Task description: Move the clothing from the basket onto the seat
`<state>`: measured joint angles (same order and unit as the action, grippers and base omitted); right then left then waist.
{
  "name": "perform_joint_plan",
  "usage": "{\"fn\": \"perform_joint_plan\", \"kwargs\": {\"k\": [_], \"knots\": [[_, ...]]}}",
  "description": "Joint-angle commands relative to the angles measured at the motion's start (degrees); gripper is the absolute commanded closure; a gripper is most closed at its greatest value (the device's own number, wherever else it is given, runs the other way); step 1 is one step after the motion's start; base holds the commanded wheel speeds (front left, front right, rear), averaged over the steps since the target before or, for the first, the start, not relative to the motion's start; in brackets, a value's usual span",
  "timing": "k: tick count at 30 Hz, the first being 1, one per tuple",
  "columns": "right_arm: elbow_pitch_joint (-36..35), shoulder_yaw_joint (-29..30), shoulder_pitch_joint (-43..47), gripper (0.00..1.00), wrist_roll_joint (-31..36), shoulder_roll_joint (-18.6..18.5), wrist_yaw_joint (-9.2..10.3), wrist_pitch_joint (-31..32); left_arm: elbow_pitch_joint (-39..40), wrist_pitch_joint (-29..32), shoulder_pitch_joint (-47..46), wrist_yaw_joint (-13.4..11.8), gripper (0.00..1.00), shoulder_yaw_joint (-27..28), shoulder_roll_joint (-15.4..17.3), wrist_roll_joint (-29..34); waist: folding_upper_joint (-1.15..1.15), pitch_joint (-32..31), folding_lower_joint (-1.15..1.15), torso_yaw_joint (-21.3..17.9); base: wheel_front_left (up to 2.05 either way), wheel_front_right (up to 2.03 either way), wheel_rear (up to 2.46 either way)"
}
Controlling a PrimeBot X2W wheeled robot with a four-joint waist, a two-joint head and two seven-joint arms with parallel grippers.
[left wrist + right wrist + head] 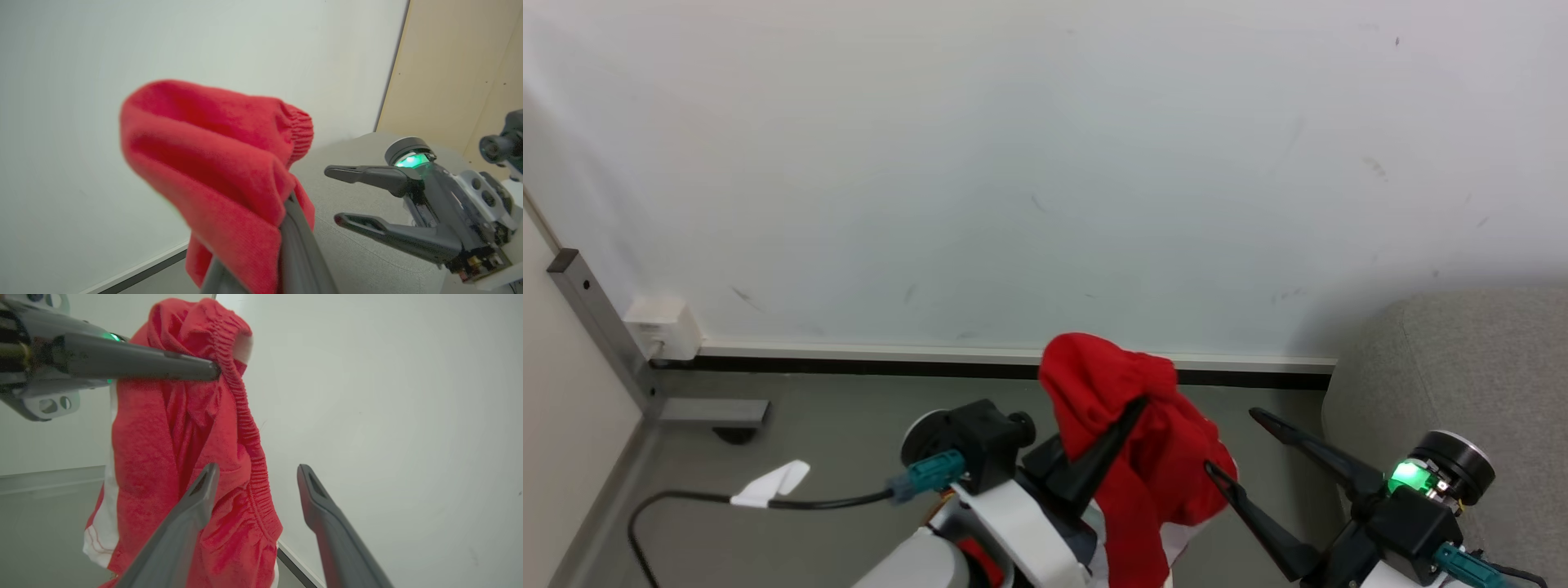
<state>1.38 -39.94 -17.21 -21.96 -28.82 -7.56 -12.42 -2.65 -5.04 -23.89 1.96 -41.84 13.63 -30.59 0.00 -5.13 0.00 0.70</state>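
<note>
the robot's left gripper (1137,407), jaws clamped on a fold of a red garment (1168,465), holds it aloft at near centre, forearm angled up and right, the white-trimmed cloth hanging free above the grey floor (849,408). just to its right the right gripper (1228,439) points up and left toward the cloth, jaws spread wide, holding nothing. the grey seat (1462,359) lies further right; by the look of it the carry is half done, with the swing across and the drop onto it left to do, a white wall (1013,163) behind
</note>
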Motion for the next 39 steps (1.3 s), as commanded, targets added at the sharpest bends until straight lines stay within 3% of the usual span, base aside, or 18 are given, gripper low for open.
{"fn": "perform_joint_plan", "kwargs": {"k": [1, 13, 14, 15, 16, 20, 22, 23, 24, 32, 39], "knots": [[0.3, -1.6, -1.6, 0.00, -1.2, -0.7, 0.14, 0.1, 0.3, 0.3, -1.2, 1.0, 1.00, -1.1, -0.4, 0.3, 0.00, 0.0, 0.00, 0.0, 0.00, 0.00, 0.00], [6.5, -11.2, -7.9, 0.00, -6.8, -0.1, 0.13, -0.3, -1.4, -0.8, -3.5, 5.0, 1.00, -8.4, -3.2, -2.8, 0.00, 0.2, 0.00, -0.5, 0.00, 0.00, 0.00], [7.1, -11.8, -8.1, 0.60, -7.8, 0.0, 0.13, -0.1, -1.5, -1.0, -3.7, 5.0, 1.00, -8.8, -3.1, -3.0, 0.00, 0.2, 0.00, -0.5, 0.00, 0.00, 0.00], [7.3, -12.6, -8.2, 0.90, -8.5, 0.1, 0.13, -0.1, -1.7, -1.3, -3.7, 5.1, 1.00, -9.2, -3.0, -3.4, 0.00, 0.1, 0.00, -0.5, 0.00, 0.00, 0.00], [7.6, -12.8, -8.2, 1.00, -9.7, 0.3, 0.14, -0.3, -1.8, -1.5, -3.8, 5.2, 1.00, -9.6, -2.9, -3.6, 0.00, 0.1, 0.00, -0.5, 0.00, 0.00, 0.00], [8.3, -14.0, -8.4, 1.00, -13.3, 0.1, 0.14, -0.6, -2.8, -2.5, -3.8, 5.4, 1.00, -10.3, -2.6, -4.4, 0.00, 0.1, 0.00, -0.9, 0.00, 0.00, 0.00], [8.7, -14.1, -8.5, 1.00, -14.5, -0.3, 0.14, -0.7, -3.3, -3.2, -3.8, 5.4, 0.62, -10.6, -2.4, -4.2, 0.00, 0.1, 0.00, -1.2, 0.00, 0.00, 0.00], [8.8, -14.1, -8.5, 1.00, -15.0, -0.5, 0.14, -0.7, -3.6, -3.6, -3.8, 5.4, 0.18, -10.7, -2.3, -3.7, 0.00, 0.1, 0.00, -1.4, 0.00, 0.00, 0.00], [8.9, -14.0, -8.5, 1.00, -15.5, -0.6, 0.14, -0.8, -4.0, -4.0, -3.7, 5.4, 0.00, -10.8, -2.2, -3.6, 0.00, 0.1, 0.00, -1.6, 0.00, 0.00, 0.00], [9.4, -10.7, -7.5, 1.00, -18.2, -2.3, 0.13, -1.3, -9.1, -7.8, -2.7, 4.9, 0.00, -11.6, -2.8, -1.2, 0.00, 0.4, 0.00, -4.3, 0.00, 0.00, 0.00], [8.3, -6.9, -7.6, 1.00, -18.1, -4.4, 0.13, -1.4, -13.9, -9.7, -2.1, 4.8, 0.00, -11.6, -4.7, 0.1, 0.00, 2.1, 0.00, -9.4, 0.00, 0.00, 0.00]]}}
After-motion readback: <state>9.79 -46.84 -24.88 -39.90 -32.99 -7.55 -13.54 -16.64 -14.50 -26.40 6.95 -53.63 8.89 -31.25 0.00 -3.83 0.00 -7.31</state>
